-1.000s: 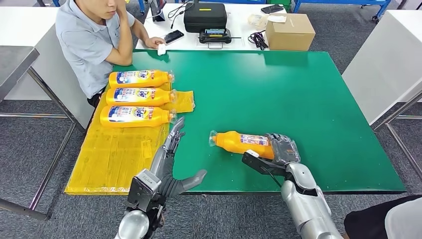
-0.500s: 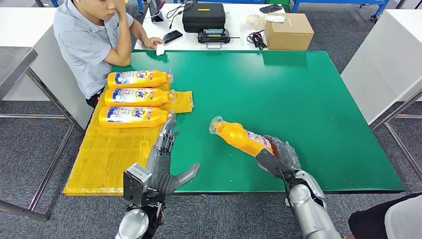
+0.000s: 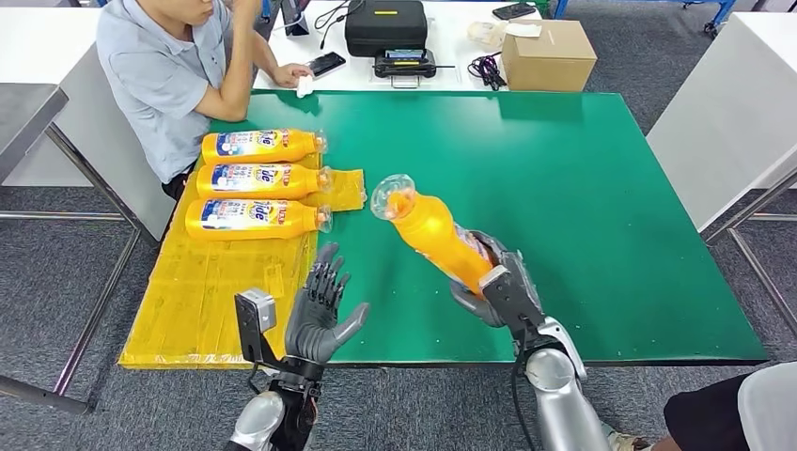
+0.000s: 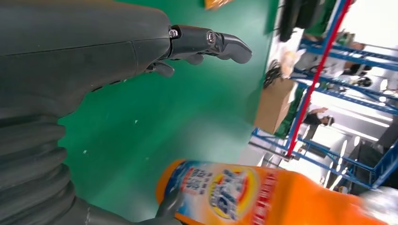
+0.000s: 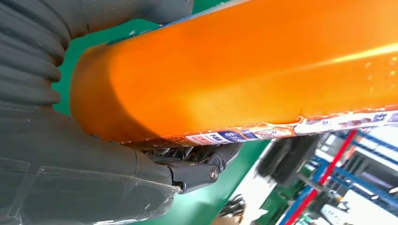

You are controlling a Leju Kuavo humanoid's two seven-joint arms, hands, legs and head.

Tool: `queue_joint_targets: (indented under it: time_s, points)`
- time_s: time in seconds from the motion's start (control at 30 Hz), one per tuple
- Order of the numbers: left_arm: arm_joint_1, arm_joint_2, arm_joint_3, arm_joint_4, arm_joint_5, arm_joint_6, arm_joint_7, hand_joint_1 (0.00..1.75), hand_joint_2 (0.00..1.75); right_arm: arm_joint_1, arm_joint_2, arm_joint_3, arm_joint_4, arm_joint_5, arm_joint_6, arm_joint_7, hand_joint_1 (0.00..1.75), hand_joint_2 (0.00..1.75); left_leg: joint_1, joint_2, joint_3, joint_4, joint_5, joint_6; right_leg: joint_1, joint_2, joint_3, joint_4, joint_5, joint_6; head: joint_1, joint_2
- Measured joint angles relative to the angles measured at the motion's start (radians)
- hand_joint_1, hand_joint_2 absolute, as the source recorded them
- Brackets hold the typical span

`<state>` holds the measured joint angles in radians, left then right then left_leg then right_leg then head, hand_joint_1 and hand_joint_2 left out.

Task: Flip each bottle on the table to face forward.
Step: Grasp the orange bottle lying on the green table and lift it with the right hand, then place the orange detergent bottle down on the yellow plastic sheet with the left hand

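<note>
Bottle (image 3: 440,237) is clamped at its base in the right hand (image 3: 498,287), tilted off the green table (image 3: 583,188), mid-flip I'd guess, so next is handing it over to the left hand (image 3: 321,310), fingers apart and empty.

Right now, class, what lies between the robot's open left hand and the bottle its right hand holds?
In the head view, only bare green table separates the left hand from the raised bottle.

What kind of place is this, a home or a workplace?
Most likely a robot test lab or workshop: a green work table on grey carpet, a person seated beside it, blue metal racks, and a black equipment case behind.
</note>
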<state>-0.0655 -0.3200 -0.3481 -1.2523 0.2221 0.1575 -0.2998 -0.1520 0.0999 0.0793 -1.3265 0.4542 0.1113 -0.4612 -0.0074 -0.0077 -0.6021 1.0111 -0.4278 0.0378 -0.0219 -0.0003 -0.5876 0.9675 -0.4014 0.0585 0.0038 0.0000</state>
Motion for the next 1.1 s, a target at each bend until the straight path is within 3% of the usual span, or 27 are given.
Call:
queue_joint_targets:
  time_s: [0.63,0.83,1.1]
  points:
    - [-0.067,0.004,-0.123,0.066,-0.005,0.035,-0.084,0.00,1.75,-0.005,-0.019,0.095,0.046,-0.027,-0.028,0.025,1.75,1.75,0.000,-0.001,-0.003,0.000,0.000,0.000,0.000,0.000,-0.002,0.000,0.000,0.000,0.000,0.000]
    - [-0.099,0.005,-0.175,0.090,-0.074,0.117,-0.052,0.00,1.75,-0.006,-0.034,0.140,0.087,0.026,-0.057,0.039,1.75,1.75,0.000,-0.001,-0.003,0.000,0.000,0.000,0.000,0.000,-0.002,0.000,0.000,0.000,0.000,0.000]
    - [-0.117,0.005,-0.200,0.121,-0.087,0.130,-0.045,0.00,1.75,-0.006,-0.047,0.163,0.112,0.041,-0.071,0.045,1.75,1.75,0.000,-0.001,-0.003,0.000,0.000,0.000,0.000,0.000,-0.003,0.000,0.000,0.000,0.000,0.000]
